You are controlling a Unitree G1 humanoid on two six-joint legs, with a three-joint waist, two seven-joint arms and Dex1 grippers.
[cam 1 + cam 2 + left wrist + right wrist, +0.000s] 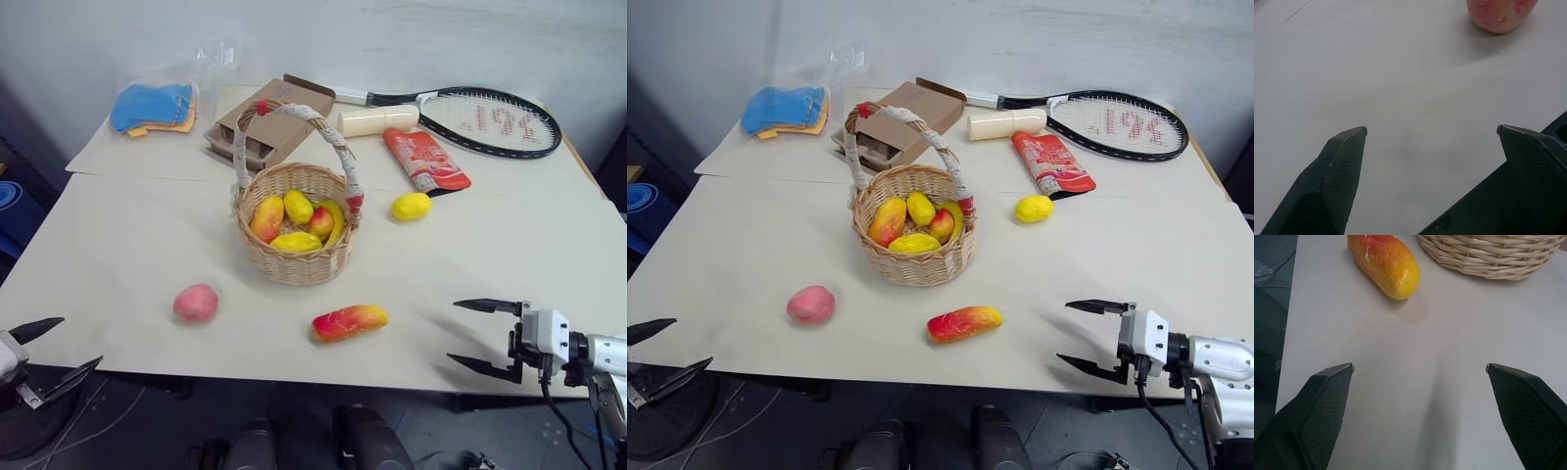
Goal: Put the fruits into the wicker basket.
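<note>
At the near edge of the table (127,284), both grippers hang spread wide and empty. The left gripper (54,346) sits off the near-left corner, aimed toward the pink peach (196,303), which lies alone on the near-left part of the surface. The right gripper (472,335) hovers over the near-right edge, pointed left toward the red-and-yellow mango (350,321), which lies just in front of the wicker basket (297,259) and apart from it.

The basket stands at mid-table and already holds several yellow and red fruits under its cloth-wrapped handle (333,137). Right of it and a little farther back, the lemon (410,206) rests touching the near end of a red foil packet (425,159). So three fruits remain outside.

Farther still lie a cardboard box (269,122), a cream cylinder (377,120), a racket (490,119) and a bag of blue cloths (155,106).

Risks, as a judgement: the smooth round peach may roll away if a finger nudges it before closing. The mango lies slanted, so a grip near one end may let it swing and slip. When dropping fruit in, an arm could catch the tall handle and tip or drag the basket. Reaching for the lemon, the fingers might pinch the packet along with it.
</note>
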